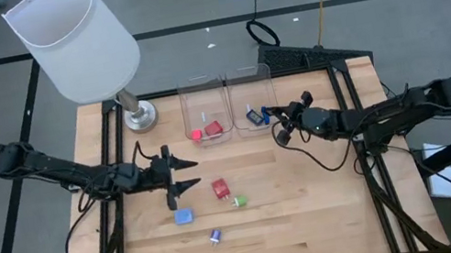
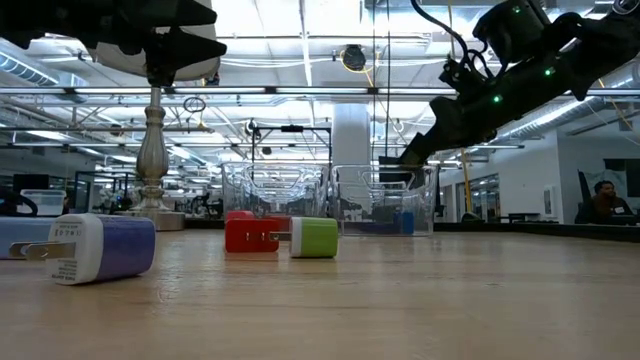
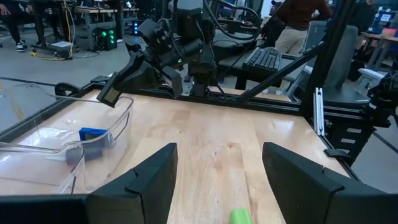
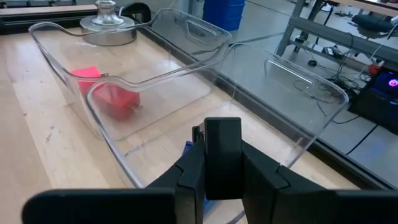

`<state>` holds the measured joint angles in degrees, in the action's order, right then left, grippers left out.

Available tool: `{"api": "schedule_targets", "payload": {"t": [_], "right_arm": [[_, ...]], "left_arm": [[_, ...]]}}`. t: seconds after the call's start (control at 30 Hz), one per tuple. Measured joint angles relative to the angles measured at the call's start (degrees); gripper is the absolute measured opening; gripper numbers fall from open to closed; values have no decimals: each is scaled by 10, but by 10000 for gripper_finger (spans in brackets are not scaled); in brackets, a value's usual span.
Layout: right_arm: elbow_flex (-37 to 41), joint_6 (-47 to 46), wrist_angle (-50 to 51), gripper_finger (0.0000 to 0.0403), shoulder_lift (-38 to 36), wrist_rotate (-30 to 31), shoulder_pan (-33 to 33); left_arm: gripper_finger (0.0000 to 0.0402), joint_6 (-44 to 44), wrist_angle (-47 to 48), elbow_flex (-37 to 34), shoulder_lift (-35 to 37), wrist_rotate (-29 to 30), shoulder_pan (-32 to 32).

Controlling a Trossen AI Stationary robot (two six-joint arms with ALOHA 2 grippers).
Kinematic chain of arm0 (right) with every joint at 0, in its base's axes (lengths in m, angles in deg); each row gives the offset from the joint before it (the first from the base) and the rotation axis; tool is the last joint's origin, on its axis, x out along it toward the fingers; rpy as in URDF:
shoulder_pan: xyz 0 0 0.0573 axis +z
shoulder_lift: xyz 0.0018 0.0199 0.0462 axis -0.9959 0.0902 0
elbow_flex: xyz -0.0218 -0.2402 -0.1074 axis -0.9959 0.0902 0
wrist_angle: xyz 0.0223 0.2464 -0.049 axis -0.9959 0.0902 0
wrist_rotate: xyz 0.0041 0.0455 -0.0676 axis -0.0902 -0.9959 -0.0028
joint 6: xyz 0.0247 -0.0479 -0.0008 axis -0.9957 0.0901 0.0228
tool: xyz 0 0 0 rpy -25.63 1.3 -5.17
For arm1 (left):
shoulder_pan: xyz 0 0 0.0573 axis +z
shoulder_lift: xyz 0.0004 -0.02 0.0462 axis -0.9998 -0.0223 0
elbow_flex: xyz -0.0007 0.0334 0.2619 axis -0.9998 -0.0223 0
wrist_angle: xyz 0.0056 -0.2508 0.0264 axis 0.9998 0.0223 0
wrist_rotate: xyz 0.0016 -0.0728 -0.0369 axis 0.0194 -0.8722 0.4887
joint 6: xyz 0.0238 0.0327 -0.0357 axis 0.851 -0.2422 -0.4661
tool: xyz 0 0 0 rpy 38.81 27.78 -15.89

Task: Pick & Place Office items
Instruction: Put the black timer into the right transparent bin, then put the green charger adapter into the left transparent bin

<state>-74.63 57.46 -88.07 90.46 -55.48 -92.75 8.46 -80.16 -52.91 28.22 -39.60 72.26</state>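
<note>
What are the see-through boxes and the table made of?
The two clear rectangular bins look like thin glossy plastic: you see the red pieces through the walls, and the rims catch light. The pale brown table looks like smooth wood, with plank lines and grain showing.

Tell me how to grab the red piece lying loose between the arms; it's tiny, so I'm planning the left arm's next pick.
Judging from above, take the red piece across its two flat side faces, coming straight down. It lies low and blocky on the table, with the green piece close beside, so a sideways sweep risks nudging that. The left pincer hovers open nearby; the right pincer is at the bins.
</note>
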Motion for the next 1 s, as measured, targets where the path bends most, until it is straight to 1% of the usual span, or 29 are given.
{"api": "schedule_targets", "payload": {"t": [0.2, 0.5, 0.63, 0.83, 1.0], "right_arm": [[0, 3, 1, 76, 0, 1, 0], [0, -12, 14, 73, 0, 0, 0], [0, -16, 15, 79, 0, 0, 0], [0, -16, 15, 94, 0, 0, 0], [0, -22, 15, 116, 0, 0, 0]], "left_arm": [[239, -4, 0, 0, 0, 0, 0], [239, -13, 0, 0, 0, 0, 0], [239, -13, 0, 0, 0, 0, 0], [239, -13, 0, 0, 0, 0, 0], [239, -13, 0, 0, 0, 0, 0]]}}
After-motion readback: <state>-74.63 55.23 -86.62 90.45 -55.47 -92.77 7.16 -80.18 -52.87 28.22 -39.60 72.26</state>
